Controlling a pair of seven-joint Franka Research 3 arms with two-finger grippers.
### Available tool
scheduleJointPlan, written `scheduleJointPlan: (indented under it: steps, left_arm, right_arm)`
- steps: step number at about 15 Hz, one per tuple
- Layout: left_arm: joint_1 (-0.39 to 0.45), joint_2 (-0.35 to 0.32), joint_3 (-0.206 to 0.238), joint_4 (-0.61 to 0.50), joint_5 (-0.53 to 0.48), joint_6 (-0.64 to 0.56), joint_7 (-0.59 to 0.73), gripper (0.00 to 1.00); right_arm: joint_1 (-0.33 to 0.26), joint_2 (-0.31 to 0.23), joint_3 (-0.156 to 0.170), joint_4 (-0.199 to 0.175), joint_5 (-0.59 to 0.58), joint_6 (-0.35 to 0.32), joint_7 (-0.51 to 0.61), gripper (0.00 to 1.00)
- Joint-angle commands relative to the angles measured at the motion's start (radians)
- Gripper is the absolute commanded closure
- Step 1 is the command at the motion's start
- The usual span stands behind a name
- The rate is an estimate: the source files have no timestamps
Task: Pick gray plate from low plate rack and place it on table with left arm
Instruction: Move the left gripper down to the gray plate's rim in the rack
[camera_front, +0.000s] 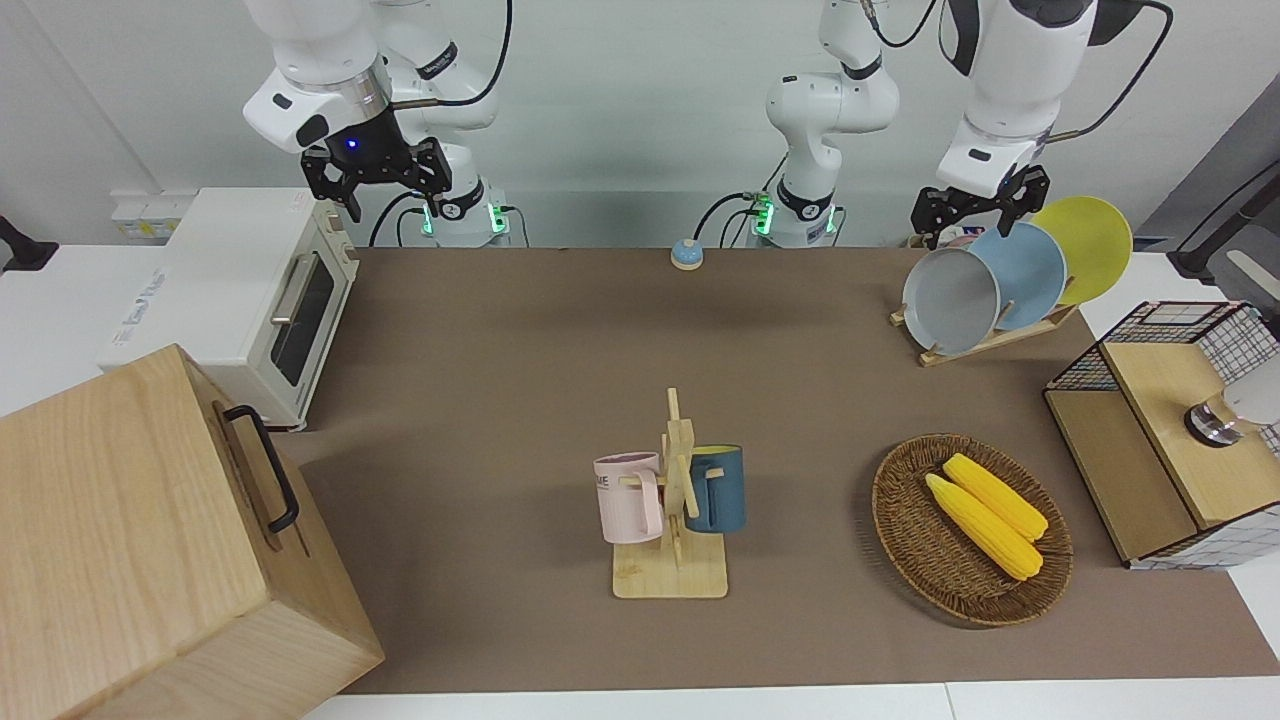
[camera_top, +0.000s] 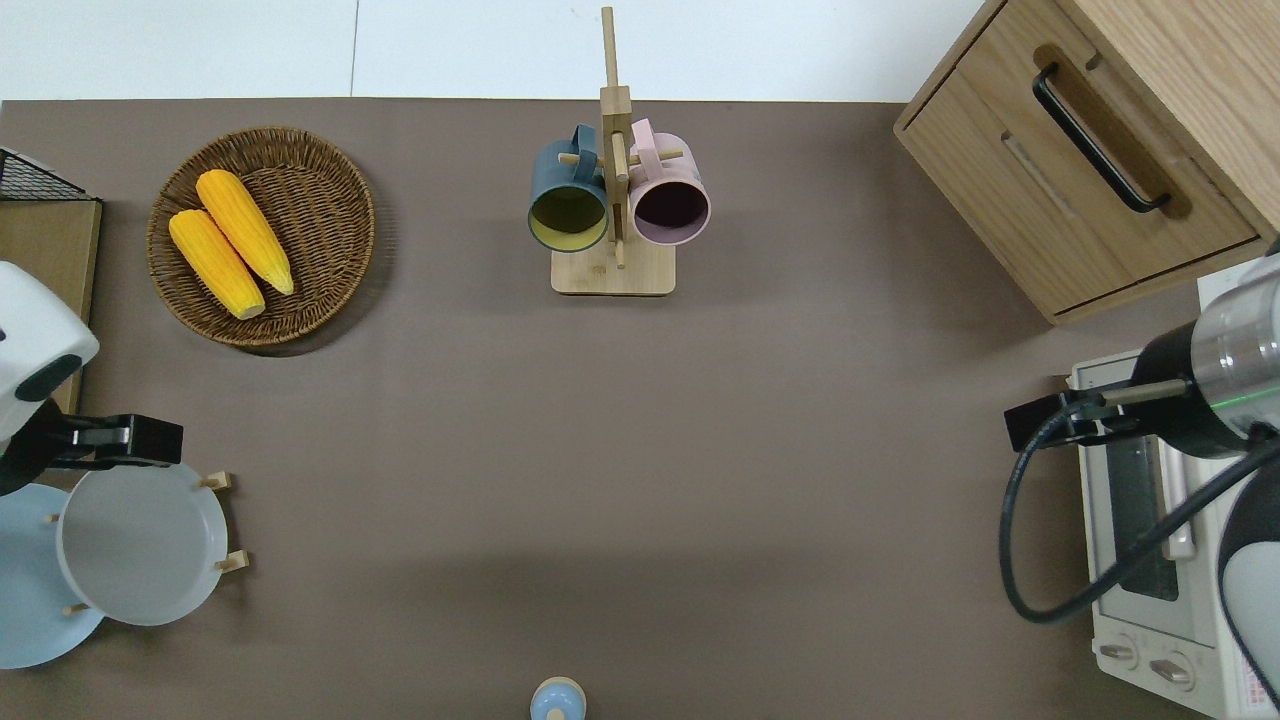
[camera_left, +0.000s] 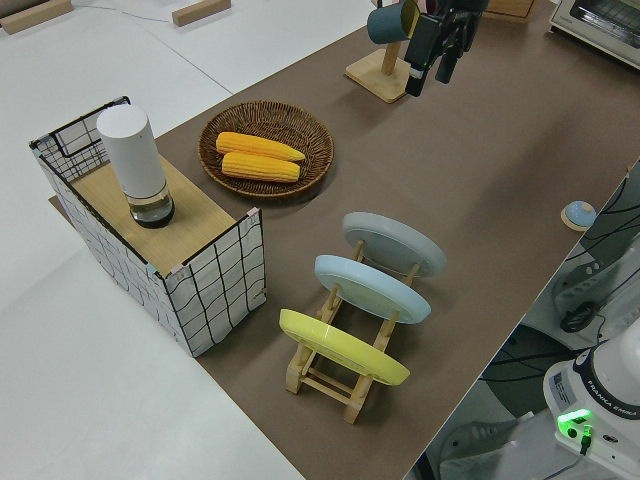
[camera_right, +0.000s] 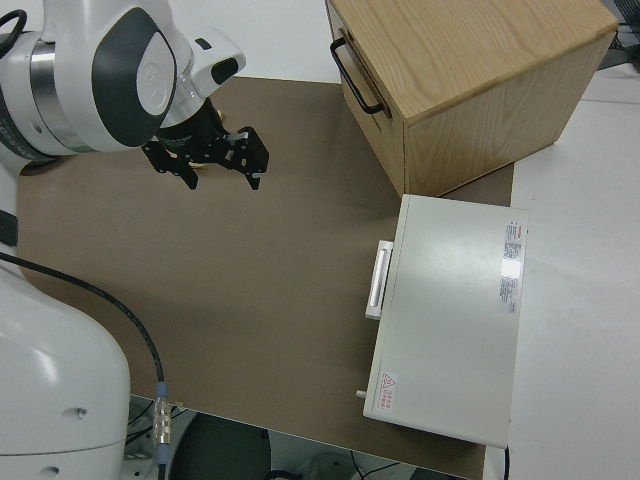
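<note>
White rounded arms (camera_front: 1020, 70), black end effectors, black cables, blue LED

Gray plate (camera_front: 950, 300) tilted on edge in low plate rack (camera_front: 985, 338), at table's (camera_front: 560, 350) left-arm end.
</note>
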Motion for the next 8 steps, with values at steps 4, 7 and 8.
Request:
scheduleJointPlan:
  steps: [4,7,8]
  left_arm:
    - [0.002,-0.085,0.073,-0.217,0.128,0.176,0.059,0.01]
    - [0.002,-0.093,0.128,-0.329,0.16,0.28,0.061,0.01]
    - [0.0,-0.094,0.145,-0.353,0.16,0.309,0.061,0.01]
  right_arm:
    - [-0.013,-0.005,0.006,0.006,0.005,-0.015,-0.003,0.013]
    - [-0.013,-0.005,0.006,0.006,0.005,-0.015,-0.003,0.011]
    - [-0.015,-0.005,0.006,0.006,0.005,-0.015,-0.003,0.011]
